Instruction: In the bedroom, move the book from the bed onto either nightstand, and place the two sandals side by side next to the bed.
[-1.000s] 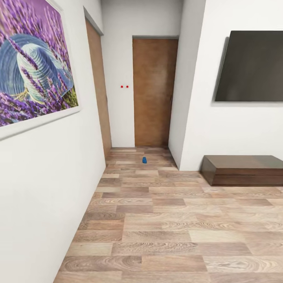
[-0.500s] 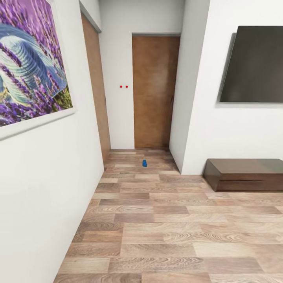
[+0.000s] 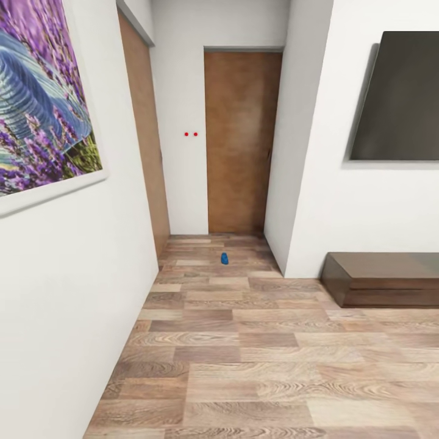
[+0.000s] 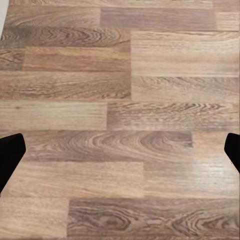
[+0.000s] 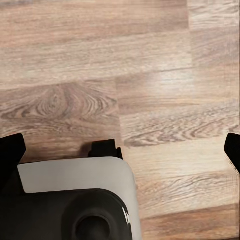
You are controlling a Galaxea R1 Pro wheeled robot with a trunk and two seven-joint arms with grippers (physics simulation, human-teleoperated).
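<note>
One small bright blue sandal (image 3: 224, 258) lies on the wood-plank floor (image 3: 256, 353) far ahead, at the mouth of a narrow corridor in the head view. The bed, book and nightstands are out of view. In the left wrist view my left gripper (image 4: 120, 150) hangs open over bare floor planks, its black fingertips (image 4: 10, 155) far apart at the frame's edges. In the right wrist view my right gripper (image 5: 120, 150) is open too, nothing between its fingertips (image 5: 10, 152), above the floor and my own grey-black base (image 5: 75, 200).
A white wall with a lavender picture (image 3: 36, 97) runs close along the left. On the right wall hangs a dark screen (image 3: 402, 97) over a low brown cabinet (image 3: 384, 279). The corridor ends at a brown door (image 3: 241, 140); a second door (image 3: 143, 140) is on its left side.
The whole head view has shifted: the camera has advanced toward the corridor, so the sandal and door look slightly nearer. Nothing in the room has moved.
</note>
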